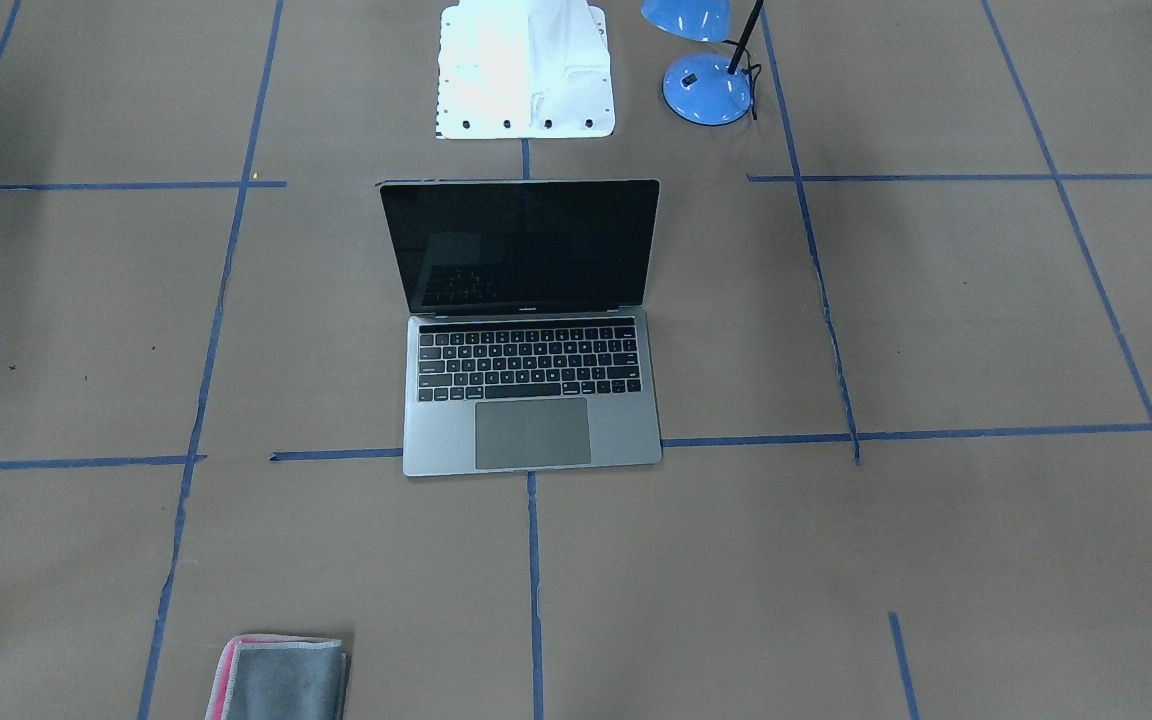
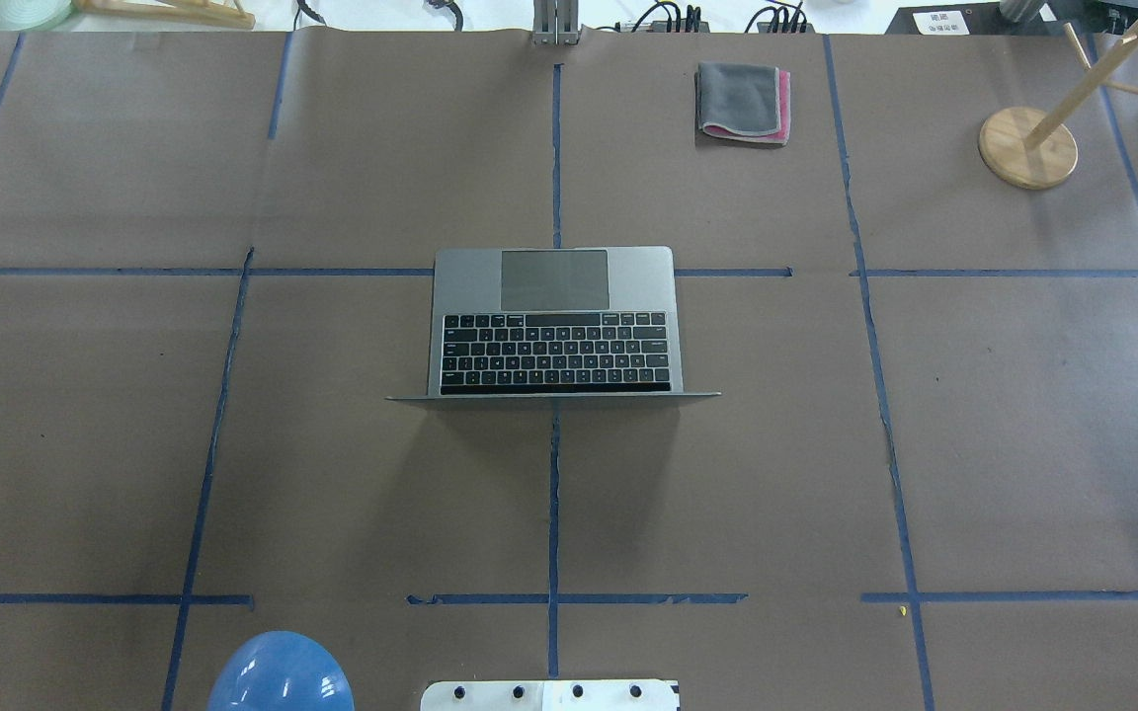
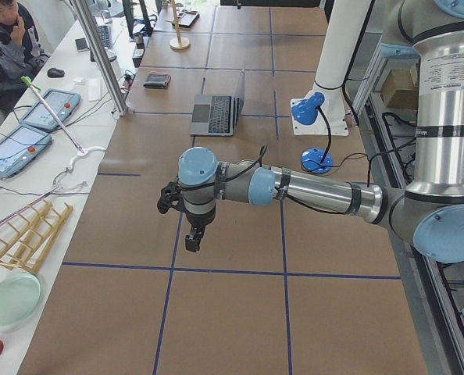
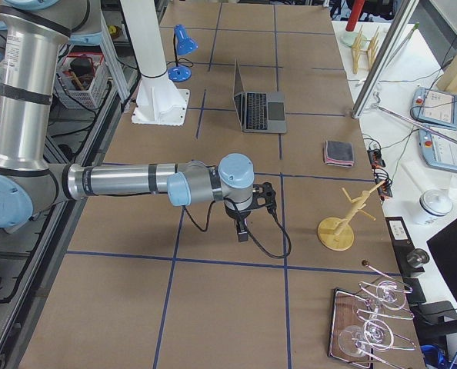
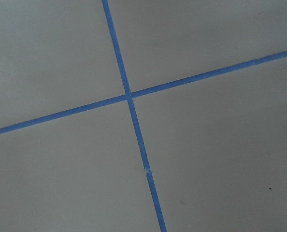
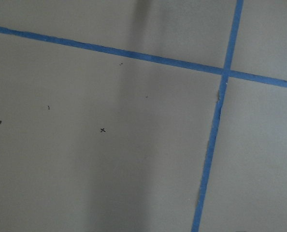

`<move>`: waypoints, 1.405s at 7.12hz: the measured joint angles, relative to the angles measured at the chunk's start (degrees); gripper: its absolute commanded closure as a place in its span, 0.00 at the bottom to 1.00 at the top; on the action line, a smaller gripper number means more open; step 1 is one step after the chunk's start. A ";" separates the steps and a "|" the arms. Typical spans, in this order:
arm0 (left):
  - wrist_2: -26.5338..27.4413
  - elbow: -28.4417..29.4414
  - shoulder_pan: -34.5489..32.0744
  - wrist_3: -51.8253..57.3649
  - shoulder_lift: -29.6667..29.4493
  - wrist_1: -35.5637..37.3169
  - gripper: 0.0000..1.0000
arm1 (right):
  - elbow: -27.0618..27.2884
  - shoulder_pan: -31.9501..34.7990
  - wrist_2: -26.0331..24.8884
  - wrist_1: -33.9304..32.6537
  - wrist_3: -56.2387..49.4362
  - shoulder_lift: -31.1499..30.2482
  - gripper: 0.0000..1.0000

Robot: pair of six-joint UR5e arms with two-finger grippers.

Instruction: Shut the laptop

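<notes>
The laptop (image 1: 531, 330) stands open in the middle of the table, its dark screen upright and its keyboard and trackpad bare. It also shows in the overhead view (image 2: 554, 326), the exterior left view (image 3: 216, 113) and the exterior right view (image 4: 255, 108). My left gripper (image 3: 193, 238) hangs over the table's left end, far from the laptop. My right gripper (image 4: 242, 231) hangs over the right end, also far from it. Both show only in the side views, so I cannot tell whether they are open or shut. Both wrist views show only brown paper and blue tape.
A blue desk lamp (image 1: 706, 85) stands beside the white robot base plate (image 1: 526, 70), behind the laptop's screen. A folded grey-and-pink cloth (image 2: 744, 102) lies at the far edge. A wooden stand (image 2: 1028, 146) is at the far right.
</notes>
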 measured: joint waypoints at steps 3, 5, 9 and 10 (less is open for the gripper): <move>-2.33 -0.71 8.11 -15.09 2.46 -15.16 0.01 | -0.04 -9.49 0.11 19.08 23.75 -0.34 0.01; -2.51 -0.93 16.51 -27.54 5.36 -30.32 0.01 | -0.11 -16.04 0.02 32.19 39.80 -0.41 0.01; -1.90 -1.02 31.66 -57.95 4.78 -55.13 0.01 | 0.77 -28.38 -2.71 55.79 66.79 -0.38 0.05; -0.89 -1.23 35.70 -63.89 2.78 -58.19 0.01 | 2.26 -32.02 -5.36 58.05 70.48 -0.37 0.06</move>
